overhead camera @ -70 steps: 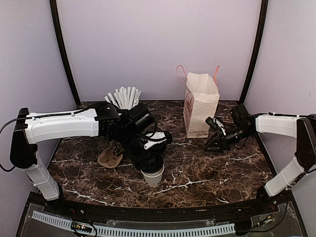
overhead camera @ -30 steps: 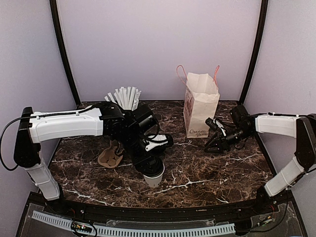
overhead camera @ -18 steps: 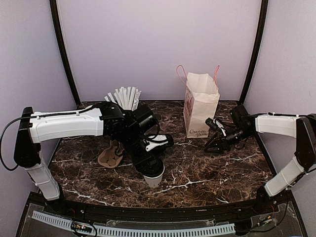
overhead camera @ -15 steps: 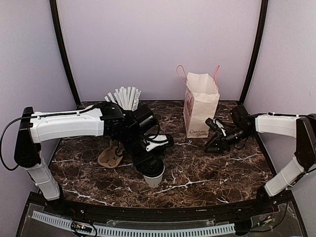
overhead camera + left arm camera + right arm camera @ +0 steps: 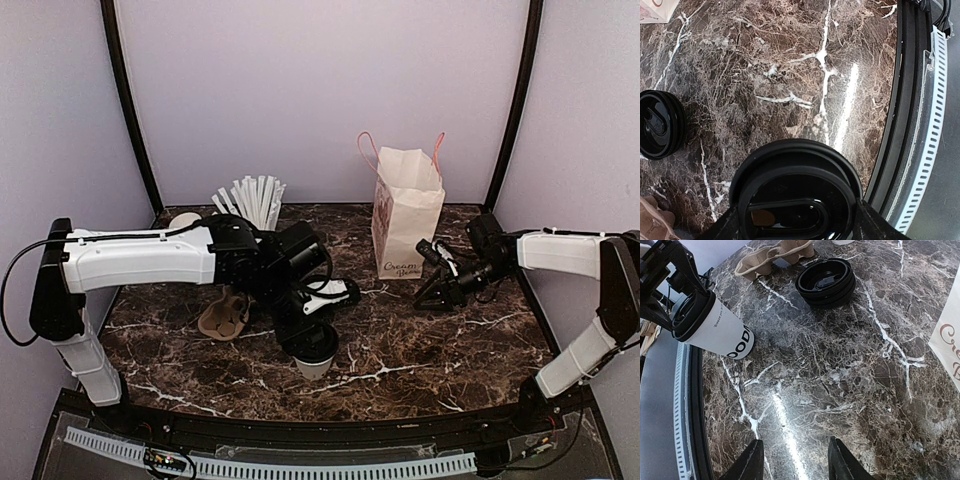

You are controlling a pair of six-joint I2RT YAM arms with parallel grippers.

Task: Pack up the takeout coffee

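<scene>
Marble, dark brown with white veins, tops the desk (image 5: pixel 440 345), and we take the paper bag (image 5: pixel 408 215) at its far side as our mark. Nearest to us, well apart from the bag and to its left, is the takeout coffee (image 5: pixel 313 366): a white paper cup under a black dome lid, with dark lettering near its base that shows in the right wrist view. The left pincer (image 5: pixel 310 338) sits over it from above and holds it by the lid; in the left wrist view we see its fingers (image 5: pixel 722 230) pressed against both sides of the lid's rim. We cannot tell whether the cup's base rests on the desk or hangs just clear of it. Farther back, also left of the bag, a brown cardboard cup carrier (image 5: pixel 222 318) lies flat, partly behind the left arm. A low stack of black lids (image 5: pixel 826 282) sits between the carrier and the bag, apart from both. Just right of the bag and a little nearer than its foot, the right pincer (image 5: pixel 428 292) is held low over the desk, its jaws partly open with nothing between them. The bag itself stands upright with its top open and pink handles raised. Farthest back, left of the bag, a white cup of white straws (image 5: pixel 250 198) stands
</scene>
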